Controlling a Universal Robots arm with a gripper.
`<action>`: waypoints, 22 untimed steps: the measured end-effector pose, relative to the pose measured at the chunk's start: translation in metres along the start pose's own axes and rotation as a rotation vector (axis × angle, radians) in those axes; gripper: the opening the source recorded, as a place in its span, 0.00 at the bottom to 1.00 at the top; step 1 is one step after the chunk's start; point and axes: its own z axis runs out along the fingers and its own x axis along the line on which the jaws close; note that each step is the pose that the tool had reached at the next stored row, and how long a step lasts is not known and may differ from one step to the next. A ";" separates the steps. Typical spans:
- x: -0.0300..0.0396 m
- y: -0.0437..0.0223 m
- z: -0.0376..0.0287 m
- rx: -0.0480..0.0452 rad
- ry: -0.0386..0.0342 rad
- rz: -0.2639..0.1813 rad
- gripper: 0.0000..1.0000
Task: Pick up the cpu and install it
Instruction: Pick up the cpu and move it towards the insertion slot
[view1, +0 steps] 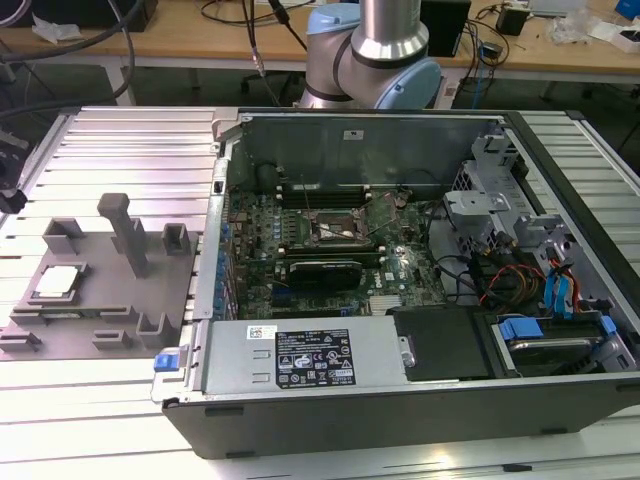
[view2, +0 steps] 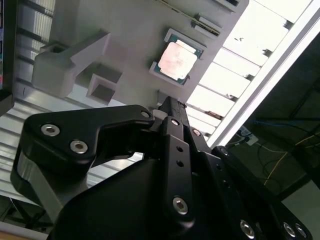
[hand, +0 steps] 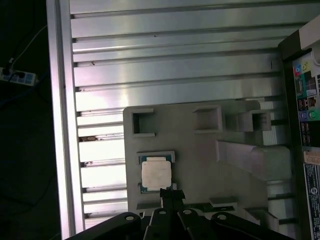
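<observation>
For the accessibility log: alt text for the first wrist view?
The cpu lies in a recess of a grey fixture plate on a slotted aluminium table, with the gripper hovering close by. A computer case stands alongside.

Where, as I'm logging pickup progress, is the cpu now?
The cpu lies in its recess on the grey fixture plate at the exterior view's left, outside the open computer case, with the gripper near it in both wrist views.

cpu (view1: 57, 283): silver-topped square chip, lying flat in recess of grey fixture (view1: 110, 295).
</observation>
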 end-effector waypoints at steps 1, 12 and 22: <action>0.0000 0.0000 0.0008 0.0001 0.0001 0.000 0.11; 0.0057 -0.0019 0.0322 0.0001 0.0000 0.000 0.11; 0.0061 -0.0075 0.0599 0.0002 0.0010 0.000 0.11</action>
